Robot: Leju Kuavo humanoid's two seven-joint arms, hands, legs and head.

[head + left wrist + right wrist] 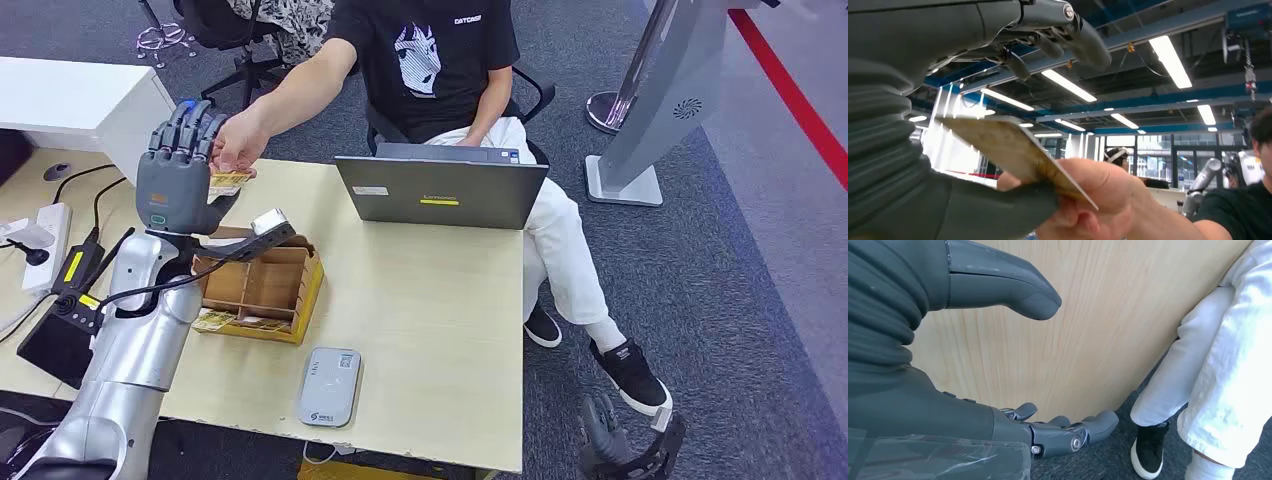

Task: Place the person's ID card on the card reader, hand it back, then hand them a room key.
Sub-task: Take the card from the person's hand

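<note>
Surface: light wood-grain table [430, 300]. On it, a grey laptop [440, 190], lid open with its back to the camera; a wooden compartment tray [262, 285] near the left arm, with cards in its front compartments; a grey card reader [330, 386] by the near edge, nothing on it. At the far left, a white power strip [48, 238] with black cables.

Room: dark grey carpet [720, 290] with a red stripe [790, 95] at right; a grey kiosk stand [655, 110] and a chrome post base [605, 108] beyond the table; a white counter [80, 100] at upper left. The left wrist view shows ceiling strip lights and blue beams.

Person [450, 60]: seated behind the laptop, black printed shirt, white trousers, black shoes, one arm stretched towards the robot.

Left hand [180, 170]: raised upright over the table's far left part, the ID card [1013, 155] resting at the thumb, the fingers still clear of it; the person's hand [1088, 200] pinches the same card.

Right hand [998, 390]: hanging low beside the table's right edge, fingers loosely apart, holding nothing.
</note>
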